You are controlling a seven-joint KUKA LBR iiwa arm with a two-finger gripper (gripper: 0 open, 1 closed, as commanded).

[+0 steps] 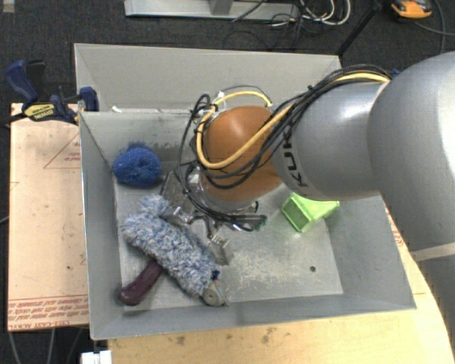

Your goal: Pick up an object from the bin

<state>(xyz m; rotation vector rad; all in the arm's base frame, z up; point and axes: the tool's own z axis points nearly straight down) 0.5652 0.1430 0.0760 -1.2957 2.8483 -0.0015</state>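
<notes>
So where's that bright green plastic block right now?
The bright green plastic block lies right of the middle of the bin in the camera view, beside the arm's orange wrist cover, opposite the fuzzy blue ball at left.

in the bin, ball behind duster at left, block right.

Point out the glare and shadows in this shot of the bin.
Camera view: a bright sheen on the silver arm and a softer one on its orange wrist cover; the arm shades the bin floor around the gripper; the blue fuzzy ball and shaggy blue brush lie evenly lit.
</notes>
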